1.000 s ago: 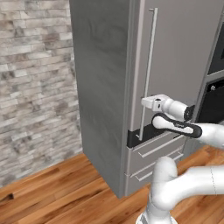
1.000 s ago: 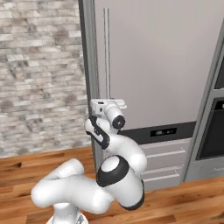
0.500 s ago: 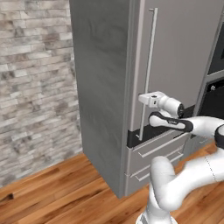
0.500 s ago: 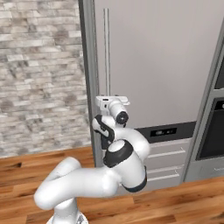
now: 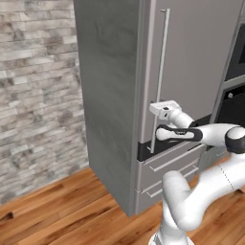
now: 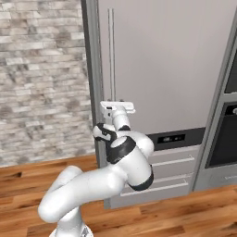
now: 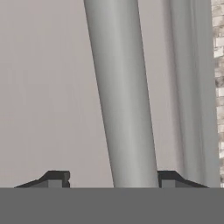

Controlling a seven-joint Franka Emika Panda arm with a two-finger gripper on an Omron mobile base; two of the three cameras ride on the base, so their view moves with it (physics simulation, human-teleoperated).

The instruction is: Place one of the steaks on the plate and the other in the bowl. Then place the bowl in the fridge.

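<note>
- The fridge (image 5: pixel 115 95) stands directly ahead of the gripper (image 5: pixel 155 111), tall and brushed grey. Its door looks flush with the body and so reads as closed.
- The brick wall (image 5: pixel 36 95) lies off to the gripper's left, past the fridge's side panel. The wooden floor (image 5: pixel 62 210) is well below it.
- The fridge's drawers (image 5: pixel 167 167) sit below the gripper, under the dark band across the front, and both appear pushed in.
- A dark oven front (image 6: pixel 222 143) is away to the gripper's right, apart from the work in hand.
- The handle (image 7: pixel 124 96) is a long thin vertical bar. It runs up from between the two fingertips (image 7: pixel 54 178), and in the left base view the gripper meets it on its lower part.
- The gripper's jaws stand apart, one on each side of the handle. The right tip is close beside the bar and the left tip has a clear gap, so I judge it is straddling the bar and not yet clamped on it.
- Progress, as a judgement: the step in hand is opening the fridge, which belongs to the last part of the task.
- The door is not yet opened.
- The steaks, plate and bowl are nowhere near the gripper here, so I cannot tell whether each steak has been set in its place.
- What seems left is to grip the handle, pull the door open, and put the bowl inside.
</note>
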